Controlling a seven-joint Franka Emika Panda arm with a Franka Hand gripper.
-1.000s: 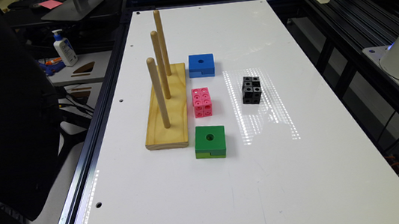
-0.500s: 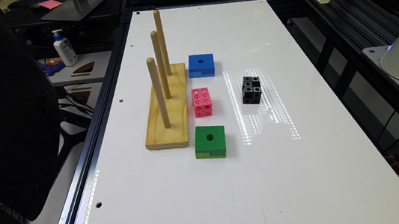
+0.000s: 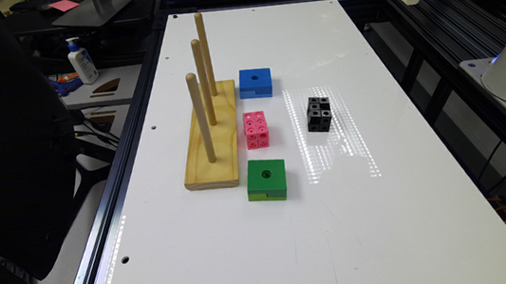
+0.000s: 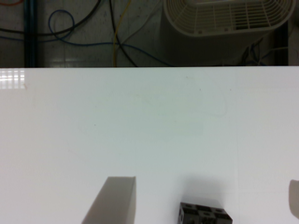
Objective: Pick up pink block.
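On the white worktop the small bright pink plastic block of joined cubes lies near the middle, just beside the right edge of the pale wooden base with three upright dowels in the exterior view. It sits between the blue square block with a round hole on its far side and the green square block with a round hole on its near side, touching neither. The black block of joined cubes stands apart to its right. In the wrist view the jaws are apart, two pale fingers widely spaced, with the black block on the worktop between them.
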